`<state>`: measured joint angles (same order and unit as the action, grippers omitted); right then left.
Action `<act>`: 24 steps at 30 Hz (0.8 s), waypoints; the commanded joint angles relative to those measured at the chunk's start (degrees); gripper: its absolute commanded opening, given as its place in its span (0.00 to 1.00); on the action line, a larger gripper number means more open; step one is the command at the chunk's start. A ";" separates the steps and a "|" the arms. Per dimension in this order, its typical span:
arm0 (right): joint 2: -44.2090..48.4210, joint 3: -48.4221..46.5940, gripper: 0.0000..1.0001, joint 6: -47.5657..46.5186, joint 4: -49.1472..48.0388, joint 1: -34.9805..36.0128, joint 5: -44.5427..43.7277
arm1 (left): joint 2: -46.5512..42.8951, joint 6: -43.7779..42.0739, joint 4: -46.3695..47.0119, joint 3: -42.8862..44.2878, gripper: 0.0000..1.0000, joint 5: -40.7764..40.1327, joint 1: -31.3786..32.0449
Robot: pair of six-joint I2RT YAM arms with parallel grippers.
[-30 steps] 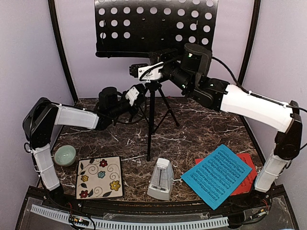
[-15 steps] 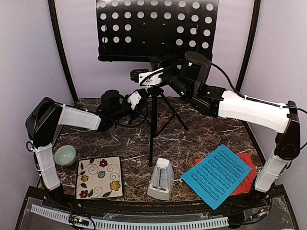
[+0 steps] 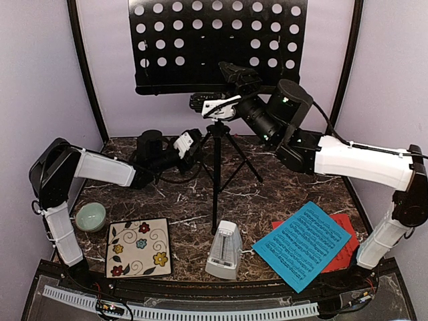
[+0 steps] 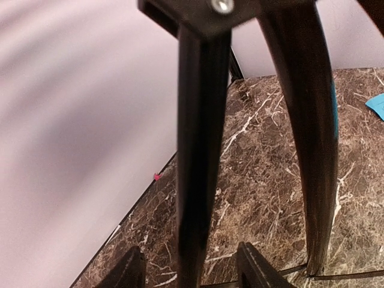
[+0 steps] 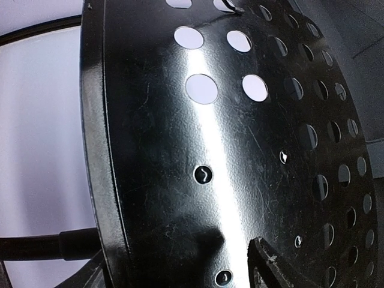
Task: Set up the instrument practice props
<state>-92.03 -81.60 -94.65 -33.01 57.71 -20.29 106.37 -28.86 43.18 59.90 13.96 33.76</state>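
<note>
The black music stand (image 3: 215, 167) stands upright on its tripod at the middle of the table, its perforated desk (image 3: 217, 43) high at the back. My left gripper (image 3: 198, 146) is open astride one tripod leg (image 4: 198, 150), with a gap on each side of the leg (image 4: 192, 273). My right gripper (image 3: 204, 101) is open at the desk's lower edge; the desk (image 5: 228, 138) fills its view and one finger (image 5: 276, 264) stands clear of the edge. The white metronome (image 3: 224, 251) sits in front. The blue sheet (image 3: 301, 244) lies on the red sheet (image 3: 346, 242) at the front right.
A pale green bowl (image 3: 90, 216) and a flower-patterned tile (image 3: 139, 247) lie at the front left. Black frame posts (image 3: 87, 73) rise along the lilac walls on both sides.
Both grippers have opened and let go of the stand. The stand has shifted slightly right and forward, its desk now squarer to the camera. The right arm has moved only slightly to the right.
</note>
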 commanded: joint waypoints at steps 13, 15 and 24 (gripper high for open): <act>8.45 2.89 0.89 13.04 2.81 0.44 2.78 | -5.08 4.20 -1.82 0.49 0.59 0.39 0.17; 8.30 2.73 0.90 14.07 4.10 0.10 3.27 | -4.80 4.41 -2.20 1.02 0.59 0.84 0.17; 7.66 2.94 0.92 16.62 9.02 -0.14 4.76 | -3.52 4.75 -3.81 3.17 0.59 2.42 0.18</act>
<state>-85.58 -78.48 -80.64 -24.80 57.69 -16.88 103.72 -25.04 39.83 60.77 14.81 33.76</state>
